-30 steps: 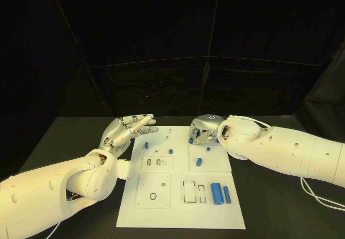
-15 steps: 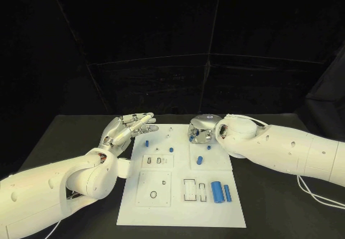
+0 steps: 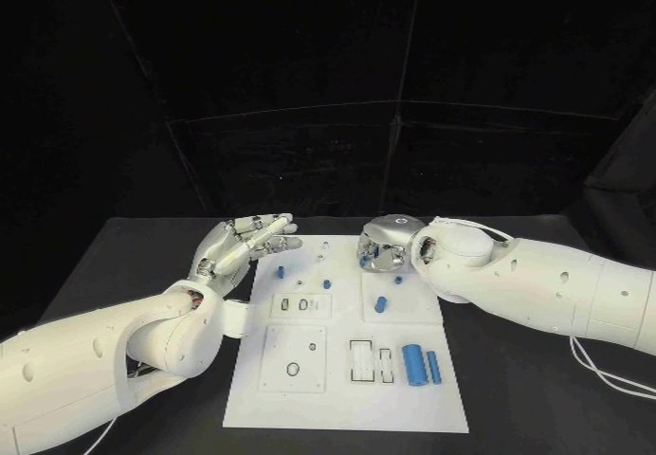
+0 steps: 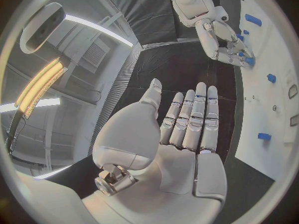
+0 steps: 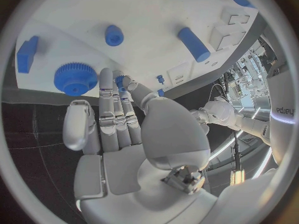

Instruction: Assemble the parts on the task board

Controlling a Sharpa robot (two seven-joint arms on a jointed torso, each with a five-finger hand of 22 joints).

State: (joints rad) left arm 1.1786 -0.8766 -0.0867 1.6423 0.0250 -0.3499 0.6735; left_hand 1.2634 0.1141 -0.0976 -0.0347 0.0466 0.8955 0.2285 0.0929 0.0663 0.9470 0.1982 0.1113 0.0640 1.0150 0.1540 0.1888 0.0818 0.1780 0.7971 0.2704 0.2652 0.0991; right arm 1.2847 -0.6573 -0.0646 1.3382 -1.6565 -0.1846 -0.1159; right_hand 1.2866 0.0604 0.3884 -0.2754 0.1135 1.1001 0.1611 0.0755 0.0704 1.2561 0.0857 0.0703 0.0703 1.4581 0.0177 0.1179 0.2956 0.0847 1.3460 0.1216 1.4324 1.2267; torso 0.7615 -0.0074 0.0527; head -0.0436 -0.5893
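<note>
The white task board (image 3: 349, 398) lies in the middle of the table. My right hand (image 3: 387, 246) hovers over its far right corner, thumb and fingers closed on a small blue part. In the right wrist view its fingertips (image 5: 106, 76) are right beside a blue gear (image 5: 74, 78); a small blue block (image 5: 26, 54), a round peg (image 5: 113, 35) and a blue cylinder (image 5: 194, 44) lie beyond. My left hand (image 3: 246, 242) floats by the board's far left corner, palm sideways, fingers straight and empty (image 4: 187, 129). Two blue cylinders (image 3: 411, 365) lie at the near right.
Small blue pegs (image 3: 279, 273) stand on the board's far left part, and a short blue piece (image 3: 381, 305) lies mid-right. Empty rectangular slots (image 3: 359, 362) and an oval recess (image 3: 291, 371) are near the front. Black table (image 3: 123, 275) surrounds the board.
</note>
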